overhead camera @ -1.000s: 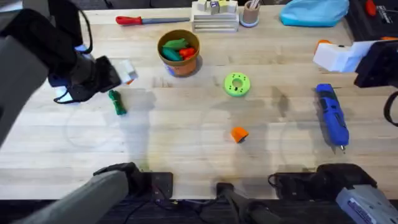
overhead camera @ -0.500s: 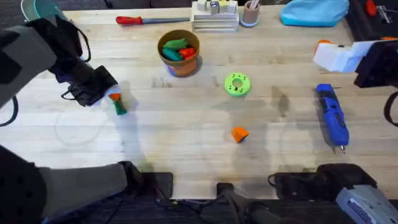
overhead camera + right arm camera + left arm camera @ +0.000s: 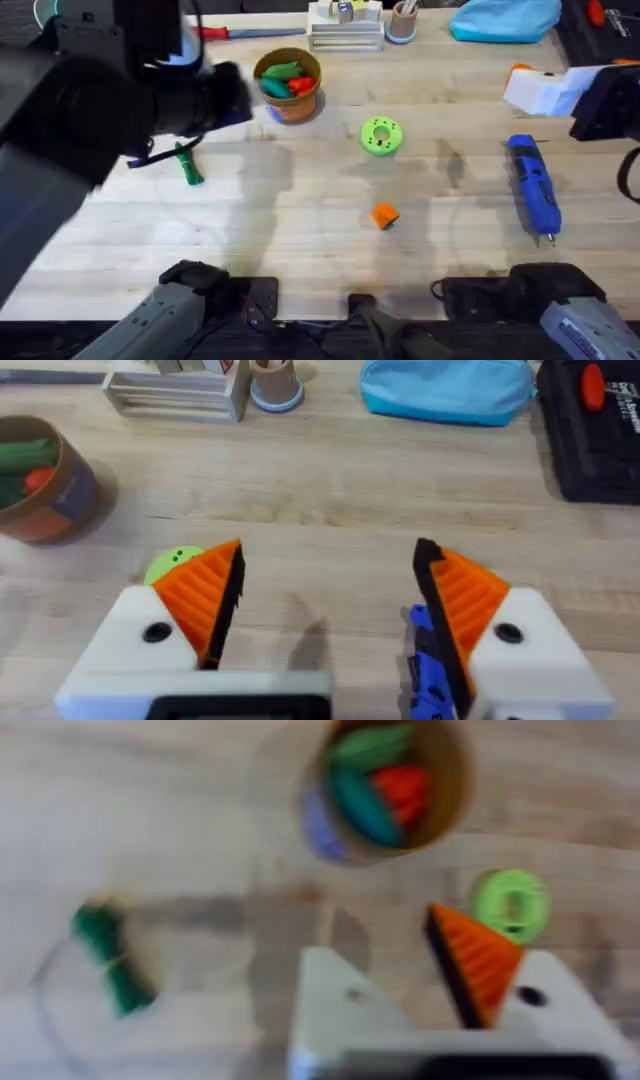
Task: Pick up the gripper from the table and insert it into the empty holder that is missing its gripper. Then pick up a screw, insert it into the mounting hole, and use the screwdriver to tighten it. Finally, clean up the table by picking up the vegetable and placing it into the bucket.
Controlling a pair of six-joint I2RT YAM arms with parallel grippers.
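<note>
The orange gripper (image 3: 385, 216) lies loose on the table's middle. My left gripper (image 3: 385, 955) is open: one finger is a bare white holder (image 3: 340, 1010), the other carries an orange ribbed tip (image 3: 475, 960). From overhead, my left gripper (image 3: 225, 98) hangs raised, dark and blurred, beside the bucket (image 3: 288, 85). The dark-green vegetable (image 3: 187, 165) lies on the wood below it, clear of the fingers. At the right, the blue screwdriver (image 3: 532, 185) lies flat. My right gripper (image 3: 325, 600) is open and holds nothing, at the right edge (image 3: 525, 85).
A lime-green ring (image 3: 381, 135) sits between bucket and screwdriver. The bucket (image 3: 385, 785) holds green and red toys. At the back stand a red-handled tool (image 3: 250, 32), a white rack (image 3: 345, 25), a small cup (image 3: 403, 20), a blue pouch (image 3: 505, 18) and a black case (image 3: 590, 430).
My left arm has risen from beside the vegetable and swung right toward the bucket. The vegetable stays on the table. The right arm has not moved.
</note>
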